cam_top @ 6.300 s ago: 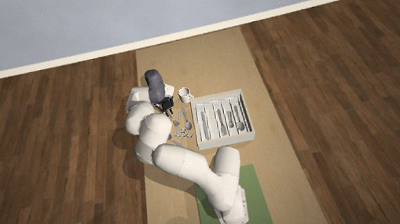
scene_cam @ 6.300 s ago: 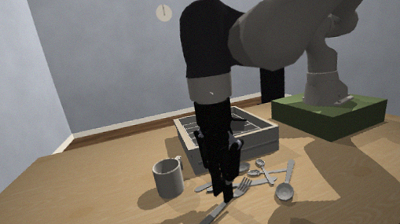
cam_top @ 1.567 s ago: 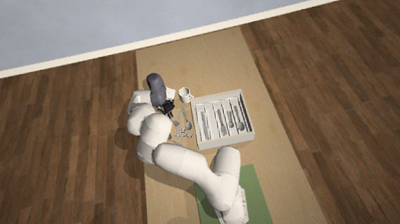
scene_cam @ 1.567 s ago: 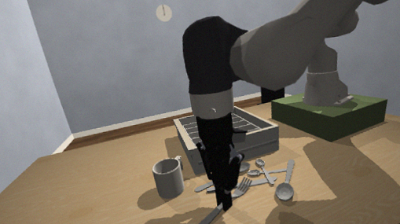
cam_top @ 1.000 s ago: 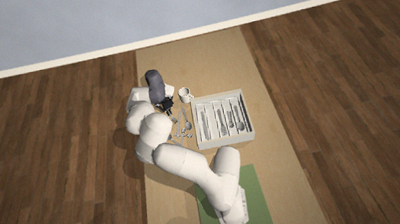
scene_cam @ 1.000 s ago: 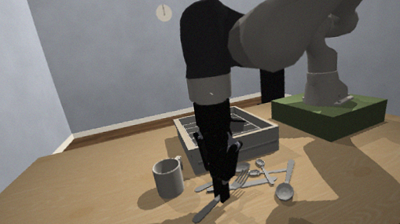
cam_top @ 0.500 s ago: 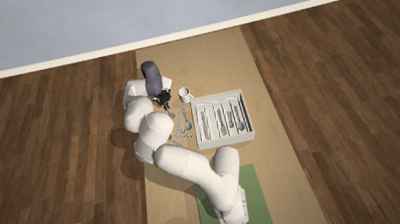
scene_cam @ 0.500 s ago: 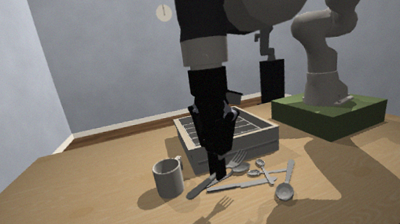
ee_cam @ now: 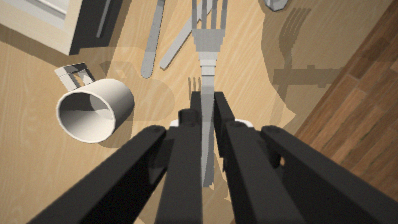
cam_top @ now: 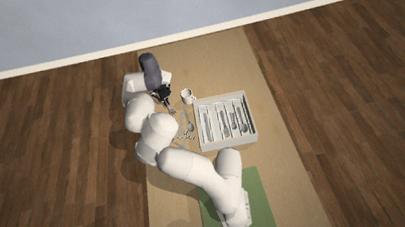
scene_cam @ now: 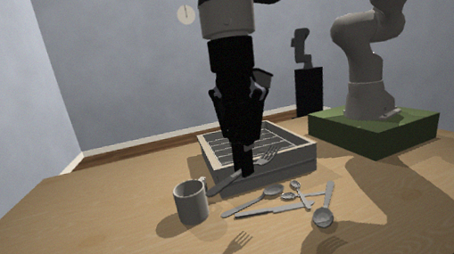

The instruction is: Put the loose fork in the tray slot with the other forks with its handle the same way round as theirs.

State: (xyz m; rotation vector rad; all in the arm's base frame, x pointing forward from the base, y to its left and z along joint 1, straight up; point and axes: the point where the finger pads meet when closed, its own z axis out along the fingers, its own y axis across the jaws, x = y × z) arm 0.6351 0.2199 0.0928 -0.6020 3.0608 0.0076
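Observation:
The loose fork (cam_top: 172, 110) (scene_cam: 268, 155) (ee_cam: 208, 45) is held above the table in my gripper (cam_top: 167, 103) (scene_cam: 244, 171) (ee_cam: 206, 105), which is shut on its handle. Its tines point away from the mug side, towards the robot base end; the handle end points back towards the wall. The tray (cam_top: 229, 142) (scene_cam: 297, 162) (ee_cam: 56, 41) stands to the right of the gripper in the top view. In its middle slot lie the forks (cam_top: 225, 128), tines towards the robot base, handles towards the wall. How many lie there is unclear.
A mug (cam_top: 186, 96) (scene_cam: 192, 204) (ee_cam: 95, 112) stands between gripper and tray's far corner. Beside the tray lie a loose spoon (cam_top: 191, 127) (scene_cam: 273, 190), a knife (scene_cam: 282, 209), two teaspoons and a larger spoon (scene_cam: 323, 217). Other tray slots hold a knife (cam_top: 207, 126), small cutlery and a spoon (cam_top: 243, 127).

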